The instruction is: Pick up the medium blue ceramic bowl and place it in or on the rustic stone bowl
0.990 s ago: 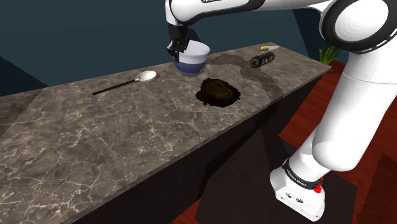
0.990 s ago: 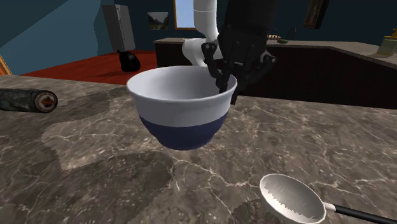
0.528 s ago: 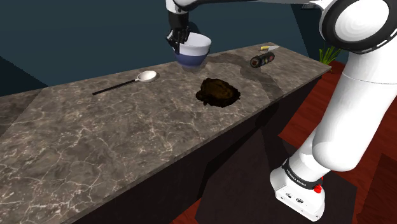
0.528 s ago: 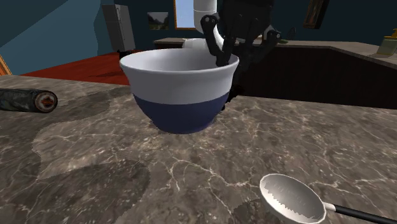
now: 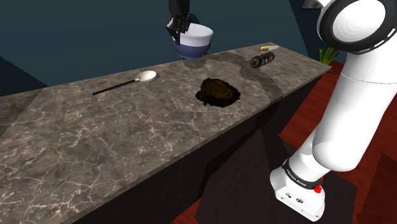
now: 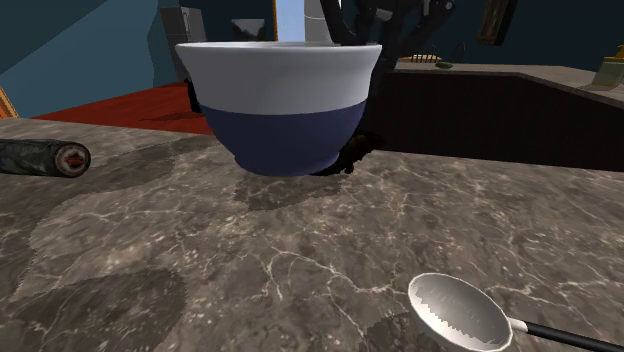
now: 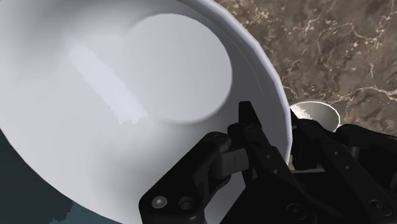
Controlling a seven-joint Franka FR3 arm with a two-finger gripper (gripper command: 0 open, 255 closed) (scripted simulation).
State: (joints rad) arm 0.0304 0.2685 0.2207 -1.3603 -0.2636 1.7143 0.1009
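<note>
Above the far side of the counter (image 5: 95, 140): the blue-and-white bowl (image 5: 194, 41) hangs in the air, white above and dark blue below, roughly upright.
Grip: the gripper (image 5: 179, 25) is clenched on the bowl's rim, on the side toward the shoulder view's left.
Done: judging by the bowl's height over the marble, the pick-up is complete.
Left: carrying it over to the dark, lumpy stone bowl (image 5: 218, 92), which sits nearer the stand's side of the counter, then lowering and letting go.
Shoulder view adds: the layout. The stone bowl lies well apart from the held bowl, a spoon (image 5: 124, 84) lies toward the left, and a dark cylinder (image 5: 261, 60) toward the right.
Second exterior view adds: a low look at the bowl (image 6: 280, 100), its base off the marble with a shadow under it, and the spoon (image 6: 460, 310) in the foreground.
Wrist view adds: the hold itself. The gripper (image 7: 283, 137) has one finger inside the white interior (image 7: 127, 95) and one outside, with the rim pinched between them. The spoon (image 7: 315, 113) lies below.
</note>
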